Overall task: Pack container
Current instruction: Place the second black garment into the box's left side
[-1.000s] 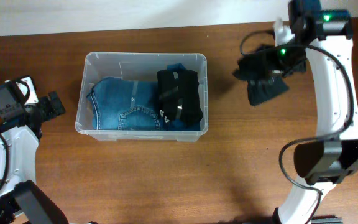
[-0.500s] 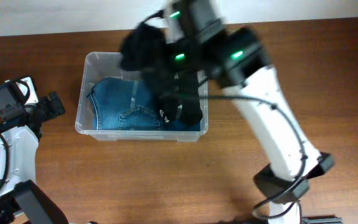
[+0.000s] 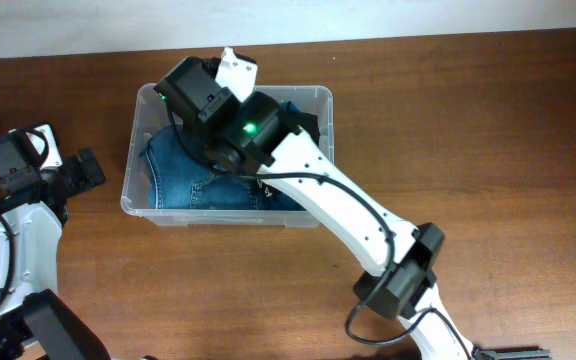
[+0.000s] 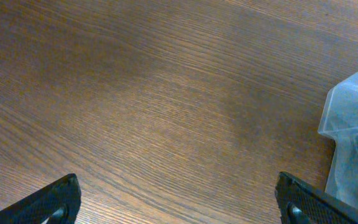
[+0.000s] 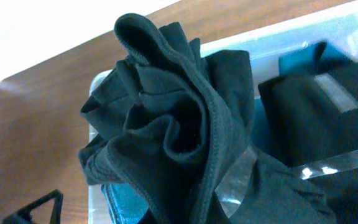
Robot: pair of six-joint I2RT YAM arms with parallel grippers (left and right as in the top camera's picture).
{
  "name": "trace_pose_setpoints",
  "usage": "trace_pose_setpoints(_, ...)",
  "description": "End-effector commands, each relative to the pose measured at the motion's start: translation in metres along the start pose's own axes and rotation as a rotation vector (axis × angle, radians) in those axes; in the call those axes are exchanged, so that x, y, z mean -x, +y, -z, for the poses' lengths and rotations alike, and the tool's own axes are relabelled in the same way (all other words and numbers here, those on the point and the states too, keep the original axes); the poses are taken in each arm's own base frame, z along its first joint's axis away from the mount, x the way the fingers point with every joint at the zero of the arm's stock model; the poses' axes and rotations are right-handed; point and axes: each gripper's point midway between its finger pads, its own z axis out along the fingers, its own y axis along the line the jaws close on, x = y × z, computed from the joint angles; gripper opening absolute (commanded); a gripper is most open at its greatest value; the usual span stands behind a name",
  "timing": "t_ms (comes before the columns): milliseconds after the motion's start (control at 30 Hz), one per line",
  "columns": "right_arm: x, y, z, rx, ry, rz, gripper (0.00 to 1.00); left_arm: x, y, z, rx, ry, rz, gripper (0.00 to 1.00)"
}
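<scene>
The clear plastic container (image 3: 133, 150) stands at the table's left middle, with folded blue jeans (image 3: 178, 175) inside. My right gripper (image 3: 193, 95) hangs over the container's far left corner, shut on a bunched dark grey garment (image 5: 173, 124). In the right wrist view the garment fills the middle, above the jeans (image 5: 120, 199) and beside a black folded garment with tape strips (image 5: 328, 106). My left gripper (image 3: 86, 168) is open and empty over bare wood left of the container. Its fingers (image 4: 55, 202) stand wide apart, and the container's corner (image 4: 353, 124) shows at the right.
My right arm (image 3: 338, 210) stretches diagonally across the container's right half and hides most of the black garment there. A teal cloth edge (image 3: 288, 105) shows at the far right inside the container. The wooden table (image 3: 488, 150) extends to the right.
My right arm has swung from the table's right side to over the container's far left, carrying the dark garment. The left arm has not moved.
</scene>
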Motion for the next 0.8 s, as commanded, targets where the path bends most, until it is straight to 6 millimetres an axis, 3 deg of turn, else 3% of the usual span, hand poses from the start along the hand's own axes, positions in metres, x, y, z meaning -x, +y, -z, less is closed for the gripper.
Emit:
trace_pose_setpoints(0, -0.01, 0.001, -0.012, -0.004, 0.03, -0.091, 0.04, 0.001, 0.0, -0.002, -0.009, 0.003, 0.003, 0.99)
trace_pose_setpoints(100, -0.015, 0.002, -0.016, -0.002, 0.051, -0.107, 0.05, 0.001, 0.0, -0.002, -0.009, 0.004, 0.003, 0.99)
trace_pose_setpoints(167, -0.016, 0.002, -0.016, -0.002, 0.053, -0.106, 0.34, 0.001, 0.0, -0.002, -0.009, 0.004, 0.003, 0.99)
trace_pose_setpoints(233, -0.016, 0.003, -0.015, 0.003, 0.057, -0.051, 0.83, 0.001, 0.0, -0.002, -0.009, 0.004, 0.003, 0.99)
trace_pose_setpoints(267, -0.017, 0.004, -0.015, 0.01, 0.065, -0.005, 0.99, 0.001, 0.0, -0.002, -0.009, 0.003, 0.003, 0.99)
trace_pose_setpoints(367, -0.026, 0.01, -0.013, 0.06, 0.114, 0.21, 0.98, 0.001, 0.0, -0.002, -0.009, 0.003, 0.003, 0.99)
trace_pose_setpoints(433, -0.042, 0.019, -0.009, 0.151, 0.182, 0.487, 0.98, 0.001, 0.001, -0.002, -0.008, 0.003, 0.003, 0.99)
trace_pose_setpoints(500, -0.057, 0.013, -0.006, 0.18, 0.247, 0.683, 0.98, 0.001, 0.001, -0.002, -0.008, 0.003, 0.003, 1.0)
trace_pose_setpoints(567, -0.063, 0.003, -0.007, 0.159, 0.281, 0.754, 0.8, 0.001, 0.001, -0.002, -0.008, 0.003, 0.003, 0.99)
trace_pose_setpoints(600, -0.066, -0.001, -0.008, 0.151, 0.296, 0.782, 0.5, 0.001, 0.0, -0.002, -0.008, 0.003, 0.003, 0.99)
trace_pose_setpoints(667, -0.071, -0.005, -0.013, 0.145, 0.313, 0.809, 0.07, 0.001, 0.0, -0.002, -0.008, 0.003, 0.003, 0.99)
trace_pose_setpoints(767, -0.088, 0.005, -0.022, 0.235, 0.347, 0.853, 0.04, 0.002, 0.001, -0.001, -0.007, 0.0, 0.003, 0.99)
